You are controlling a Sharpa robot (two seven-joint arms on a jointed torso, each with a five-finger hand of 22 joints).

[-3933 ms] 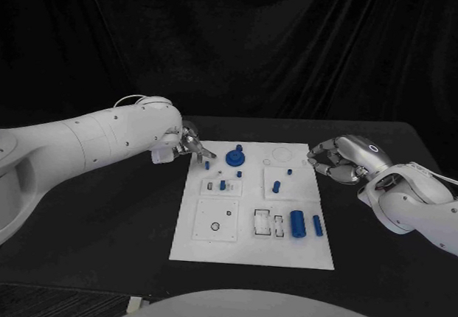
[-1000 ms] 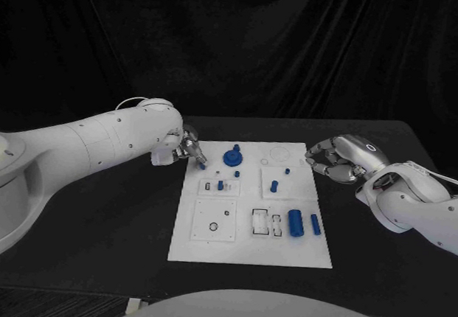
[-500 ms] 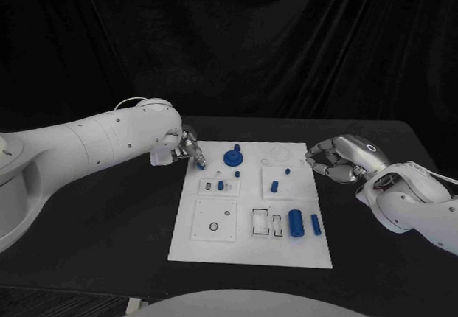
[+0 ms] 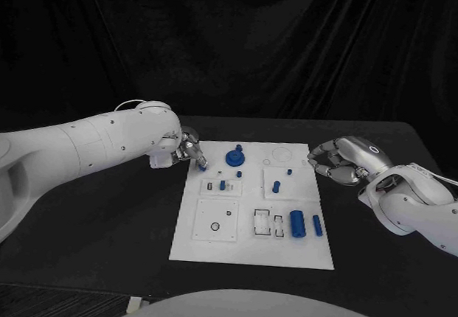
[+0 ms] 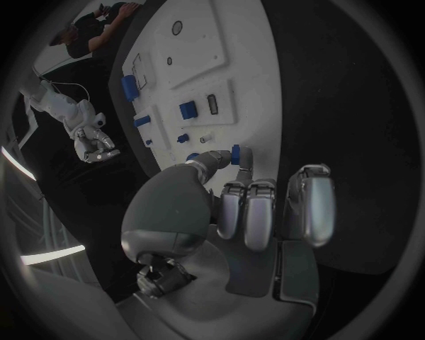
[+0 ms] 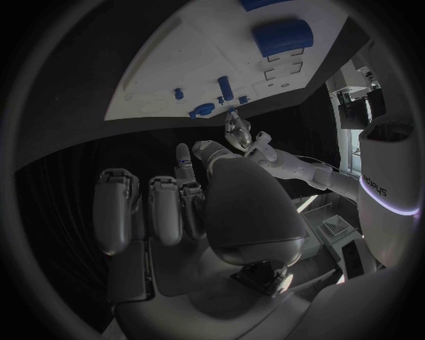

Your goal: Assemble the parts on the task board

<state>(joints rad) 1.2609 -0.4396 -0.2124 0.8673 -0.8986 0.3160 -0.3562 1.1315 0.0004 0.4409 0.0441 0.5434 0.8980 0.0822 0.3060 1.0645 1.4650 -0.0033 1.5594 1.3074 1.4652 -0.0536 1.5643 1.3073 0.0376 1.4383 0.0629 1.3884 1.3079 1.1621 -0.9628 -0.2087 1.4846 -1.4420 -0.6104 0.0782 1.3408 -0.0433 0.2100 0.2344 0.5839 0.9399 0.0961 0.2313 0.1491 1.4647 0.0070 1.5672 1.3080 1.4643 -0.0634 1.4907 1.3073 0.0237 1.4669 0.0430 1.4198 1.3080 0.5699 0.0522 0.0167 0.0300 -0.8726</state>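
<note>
Left hand (image 4: 187, 151) sits at the task board's (image 4: 251, 256) far-left corner, thumb and a fingertip pinching a small blue peg (image 5: 236, 154) right over the board edge. Right hand (image 4: 332, 161) hovers off the far-right edge, fingers curled in, holding nothing. Other blue parts (image 4: 298, 223) lie on the board.

Left arm (image 4: 92, 144) reaching in across the table, its left hand (image 4: 187, 151) at the board's far left corner, thumb and a fingertip (image 5: 232, 155) pinched on a small blue piece. Right arm (image 4: 428, 207) bent, right hand (image 4: 334, 160) curled, holding nothing.
</note>
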